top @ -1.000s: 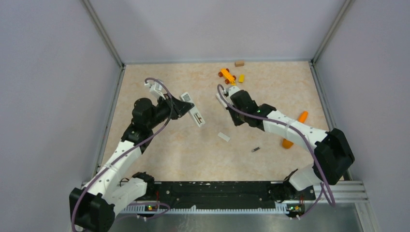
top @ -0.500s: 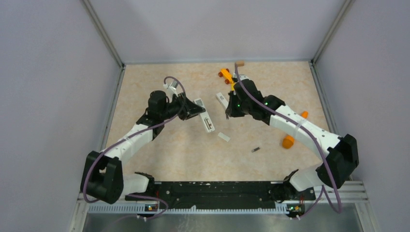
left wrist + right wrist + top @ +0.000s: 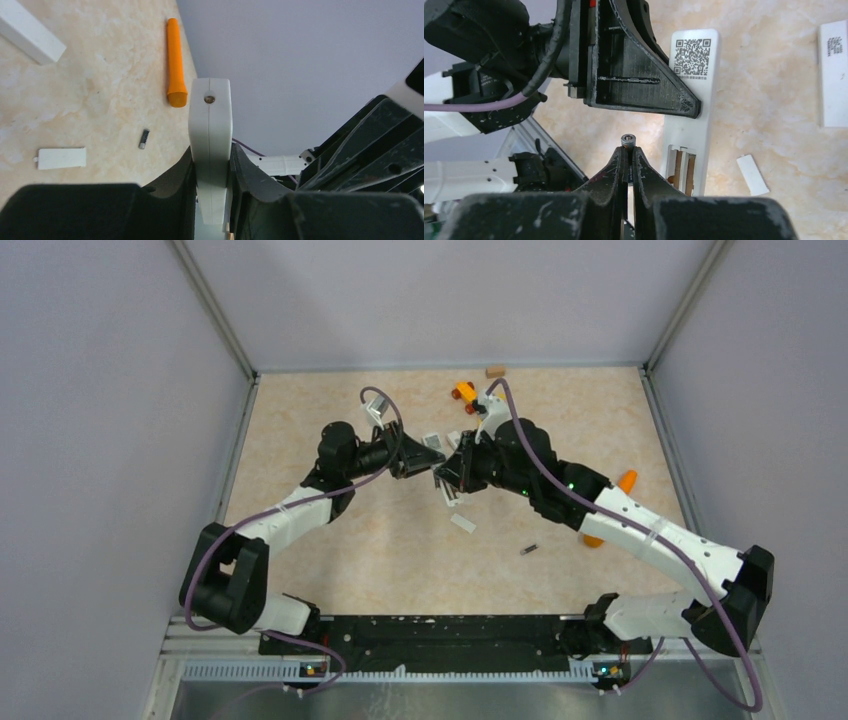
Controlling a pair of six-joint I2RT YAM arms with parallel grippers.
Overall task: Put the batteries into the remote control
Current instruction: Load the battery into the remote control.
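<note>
My left gripper is shut on the remote control, a slim white bar held on edge above the table. In the right wrist view the remote control shows a QR label and an open battery compartment at its near end. My right gripper is shut on one of the batteries, whose metal end pokes out of the tips just left of that compartment. The second battery lies on the table. The small white back cover lies nearby. The two grippers meet mid-table.
A white labelled bar lies flat beyond the remote. An orange stick lies near the right arm. An orange toy car and a wooden block sit by the back wall. Enclosure walls surround the table.
Both arms have swung inward to meet at the middle. The left carried the remote to the right; the right brought its battery up and left to beside the open compartment.
</note>
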